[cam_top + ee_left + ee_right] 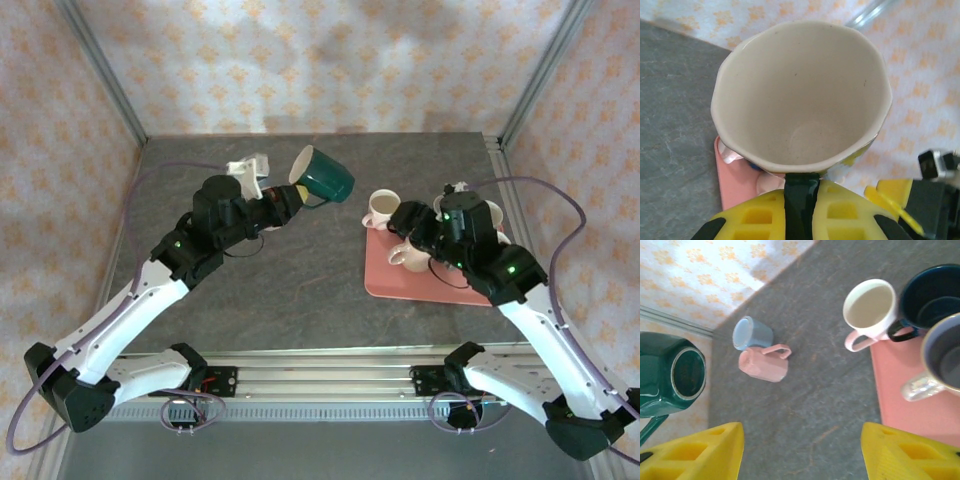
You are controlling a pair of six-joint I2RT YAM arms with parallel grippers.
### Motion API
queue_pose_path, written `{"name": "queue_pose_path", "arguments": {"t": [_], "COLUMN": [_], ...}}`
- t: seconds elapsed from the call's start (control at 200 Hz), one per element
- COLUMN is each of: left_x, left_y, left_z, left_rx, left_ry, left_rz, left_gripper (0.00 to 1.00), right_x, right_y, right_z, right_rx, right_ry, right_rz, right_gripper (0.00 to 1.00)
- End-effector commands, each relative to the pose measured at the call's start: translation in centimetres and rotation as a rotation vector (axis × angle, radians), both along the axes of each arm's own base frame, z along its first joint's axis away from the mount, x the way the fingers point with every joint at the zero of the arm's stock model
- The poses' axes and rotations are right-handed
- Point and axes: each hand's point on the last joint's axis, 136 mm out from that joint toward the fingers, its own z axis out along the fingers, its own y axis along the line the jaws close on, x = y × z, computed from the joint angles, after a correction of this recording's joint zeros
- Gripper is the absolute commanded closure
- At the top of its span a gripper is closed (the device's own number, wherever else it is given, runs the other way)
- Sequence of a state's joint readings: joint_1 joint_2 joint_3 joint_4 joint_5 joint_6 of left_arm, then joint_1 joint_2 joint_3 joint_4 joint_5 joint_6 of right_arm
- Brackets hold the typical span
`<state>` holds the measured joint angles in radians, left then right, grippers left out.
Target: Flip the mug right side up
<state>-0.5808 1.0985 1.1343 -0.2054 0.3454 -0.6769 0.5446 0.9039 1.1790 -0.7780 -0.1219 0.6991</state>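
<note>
Mug (325,178), glossy dark green outside, cream inside, hangs tilted sideways.

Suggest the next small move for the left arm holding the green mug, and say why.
Probably roll the left claw until the green mug sits mouth-up, before lowering it. The claw is shut on the handle, and the mug hangs tilted above the table, its mouth facing partly sideways.
</note>
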Motion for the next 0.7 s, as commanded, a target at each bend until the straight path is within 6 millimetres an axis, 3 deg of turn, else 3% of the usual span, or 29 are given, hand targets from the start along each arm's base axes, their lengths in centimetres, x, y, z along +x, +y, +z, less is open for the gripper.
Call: {"name": "queue_pose_path", "arguments": {"t": [0.0,0.32,0.696], "left_x": [-1.4,-2.4,-1.1], "left_y": [-1.1,-4.6,-8.1], "left_z": [1.1,-2.6,-5.9], "left_rx": [0.170,0.429,0.533], "left_ry": [-0.185,-0.384,-0.492], "left_rz": [-0.166,-0.349,-0.407], "left_gripper": [1.00,1.00,1.00], "right_x": [-1.6,-2.2,-2.0], "right_y": [-2.5,-3.9,-5.0], "right_z": [-0.2,-1.9,-3.8], "right_rx": [-0.140,-0.158,-0.143], "right_ry": [0.040,0.184,0.264], "right_rz": [-0.002,0.007,-0.033], "right_gripper": [0.37,0.38,0.38]}}
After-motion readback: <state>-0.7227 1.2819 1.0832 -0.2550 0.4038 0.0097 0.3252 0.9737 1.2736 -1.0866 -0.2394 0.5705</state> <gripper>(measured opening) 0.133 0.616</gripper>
